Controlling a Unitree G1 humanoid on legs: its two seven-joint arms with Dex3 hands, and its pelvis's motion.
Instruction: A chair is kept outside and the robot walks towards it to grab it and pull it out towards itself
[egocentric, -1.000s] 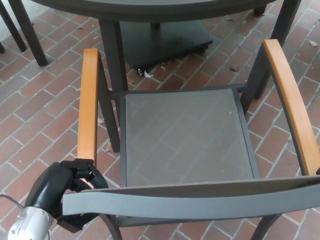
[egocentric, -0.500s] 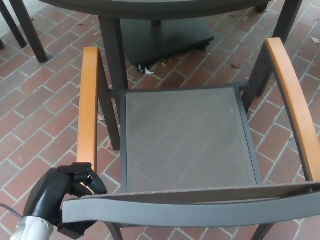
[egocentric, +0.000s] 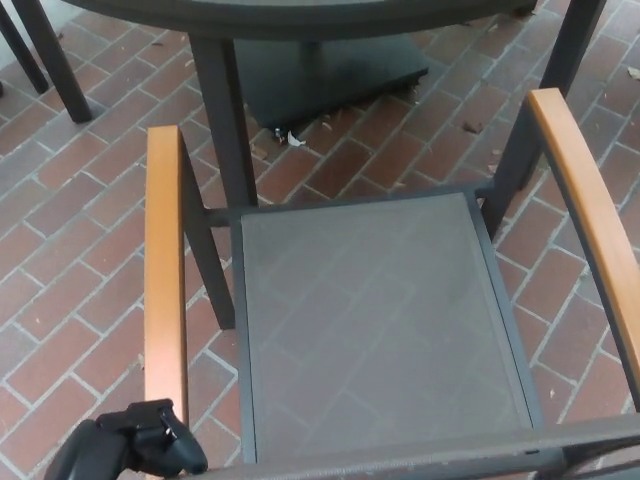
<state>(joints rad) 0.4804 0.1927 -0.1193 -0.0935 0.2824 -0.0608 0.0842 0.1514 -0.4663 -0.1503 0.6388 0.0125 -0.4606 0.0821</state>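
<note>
The chair (egocentric: 370, 320) now fills more of my view than it did a second ago, and its grey backrest (egocentric: 420, 462) has slid to the very bottom edge; since the bricks and table leg shifted too, I read much of this as my camera moving, though the seat does look further out from the table (egocentric: 300, 12), so the pull seems under way; the left hand (egocentric: 130, 452) sits at the backrest's left end, just below the near tip of the chair's left wooden armrest (egocentric: 164, 270), fingers curled around the frame there, holding the chair; my right hand is out of view.
</note>
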